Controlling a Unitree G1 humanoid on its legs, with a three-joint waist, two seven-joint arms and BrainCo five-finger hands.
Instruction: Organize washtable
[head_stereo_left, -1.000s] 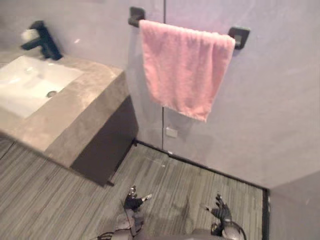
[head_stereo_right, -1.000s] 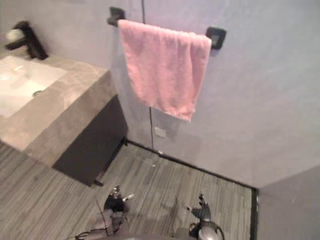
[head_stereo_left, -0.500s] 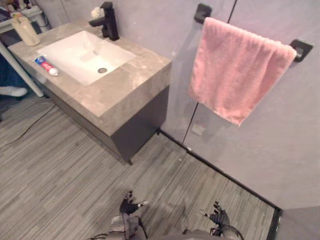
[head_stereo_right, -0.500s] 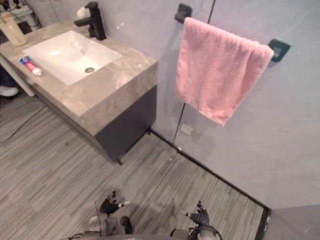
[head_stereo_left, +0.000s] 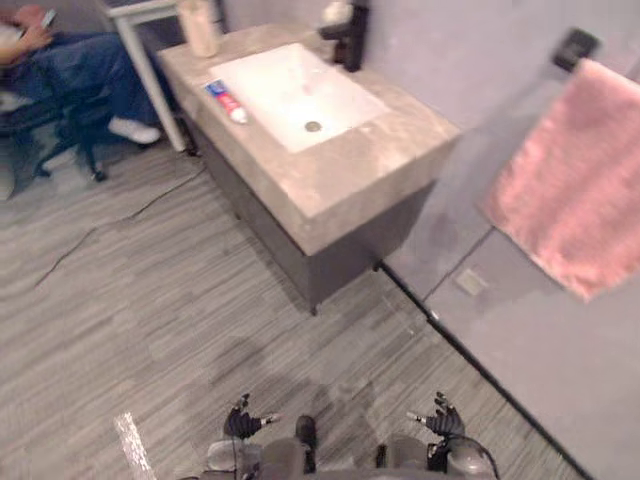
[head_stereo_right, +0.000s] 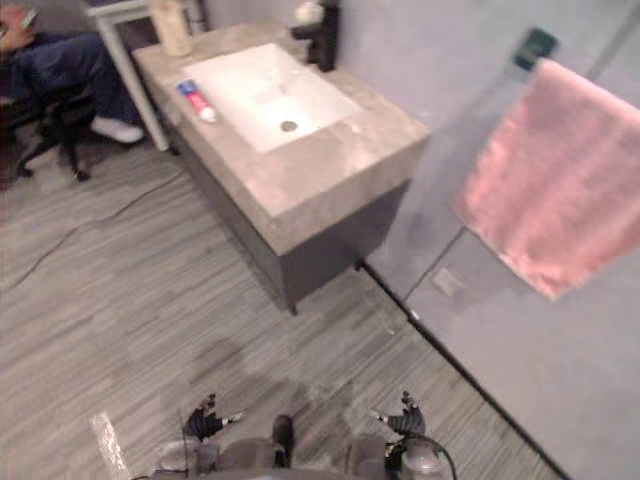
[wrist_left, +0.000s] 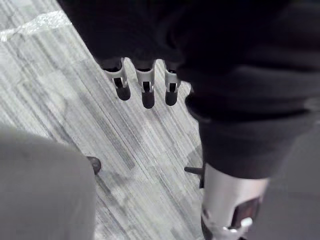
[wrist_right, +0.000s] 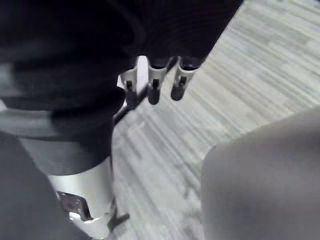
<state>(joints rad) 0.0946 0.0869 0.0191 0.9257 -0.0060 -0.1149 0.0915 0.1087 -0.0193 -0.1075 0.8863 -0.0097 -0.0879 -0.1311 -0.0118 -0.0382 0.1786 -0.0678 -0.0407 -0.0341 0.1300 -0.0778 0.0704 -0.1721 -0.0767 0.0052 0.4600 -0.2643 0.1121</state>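
The washtable (head_stereo_left: 345, 190) stands against the far wall, left of centre, a stone-look top over a dark cabinet front (head_stereo_left: 300, 250), well apart from both hands. A white basin (head_stereo_left: 285, 95) is sunk into the top, and a black faucet (head_stereo_left: 352, 35) rises at its far edge with a small pale object (head_stereo_left: 336, 12) resting on it. A toothpaste tube (head_stereo_left: 226, 101) lies flat on the counter just left of the basin, its cap end pointing toward the near side. At the far left corner of the counter stands a beige bottle (head_stereo_left: 202, 25), upright. To the right, a pink towel (head_stereo_left: 580, 190) hangs on the wall below a black bracket (head_stereo_left: 577, 45), and a small socket plate (head_stereo_left: 468, 281) sits low on the wall beneath it. At the far left a person (head_stereo_left: 70, 60) in blue trousers sits beside a white table leg (head_stereo_left: 150, 75), one white shoe (head_stereo_left: 135, 130) on the grey plank floor (head_stereo_left: 150, 320). A pale strip of tape (head_stereo_left: 133, 445) lies on the floor near the left. The left hand (head_stereo_left: 243, 422) hangs low over the floor at the near edge, its fingers (wrist_left: 145, 90) straight and loose, with nothing in its grasp. The right hand (head_stereo_left: 442, 420) hangs level with it on the right, its fingers (wrist_right: 154, 85) likewise relaxed and straight, holding nothing.
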